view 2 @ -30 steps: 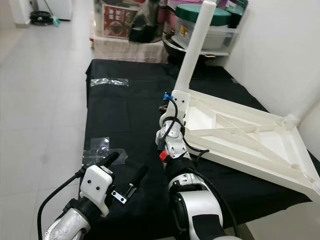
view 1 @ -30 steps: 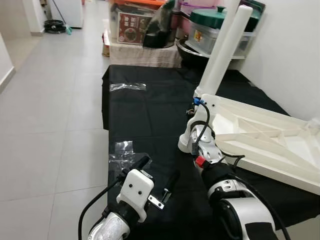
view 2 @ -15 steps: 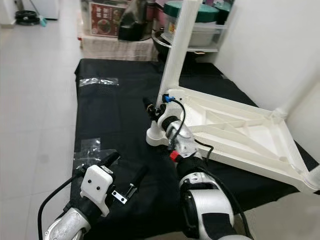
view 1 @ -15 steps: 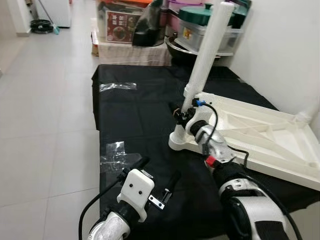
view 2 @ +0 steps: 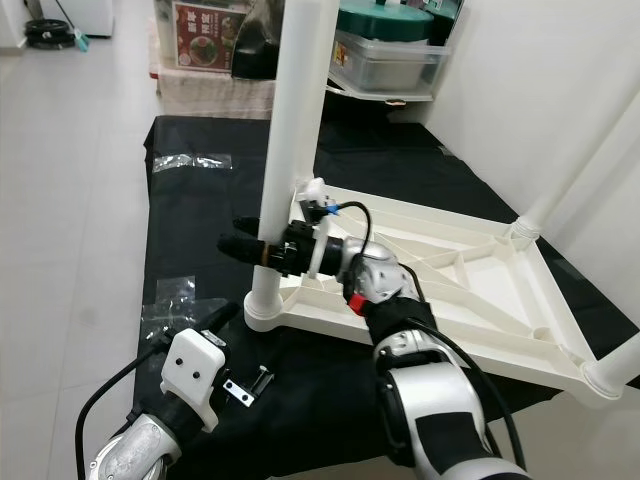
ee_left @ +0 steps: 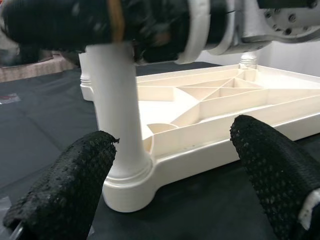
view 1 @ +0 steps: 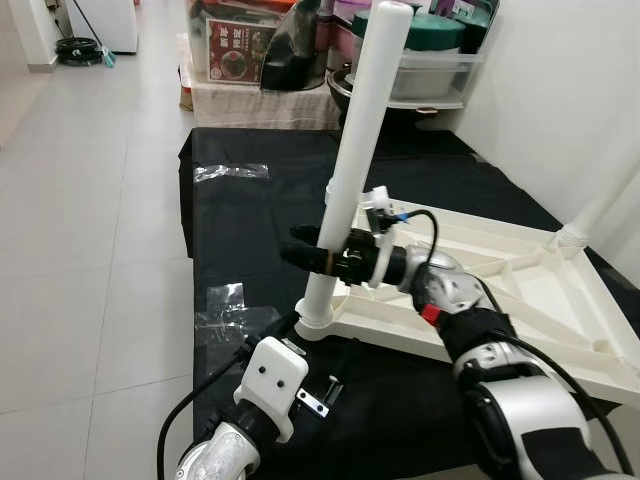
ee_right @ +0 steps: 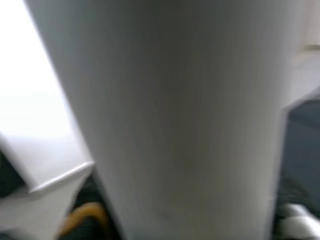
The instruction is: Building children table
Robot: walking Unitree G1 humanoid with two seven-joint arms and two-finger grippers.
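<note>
Four white legs already stand in the upturned table top (view 1: 520,290), which lies underside up on the black-covered worktop (view 1: 250,230): the near leg (view 1: 355,150) rises from the corner socket closest to the robot, and a second leg (view 2: 560,180) stands at the far right corner. The right end effector (view 1: 325,258) is clenched around the near leg low down, just above its socket, with the wrist reaching across the ribbed underside; in the right wrist view the white tube sits directly against the camera. The left end effector (ee_left: 175,170) hovers released just in front of that same corner, its fingers (ee_left: 65,185) spread either side of the socket base. To do this step well, I would keep the leg upright and press or twist it straight down along its own axis, so it seats fully without canting; the left end effector could steady the corner so the top does not slide on the cloth. Room is tight on the robot's side: the socket corner sits near the worktop's front edge. A plastic bag (view 1: 228,172) lies well apart towards the back, and bare floor opens to the left.
</note>
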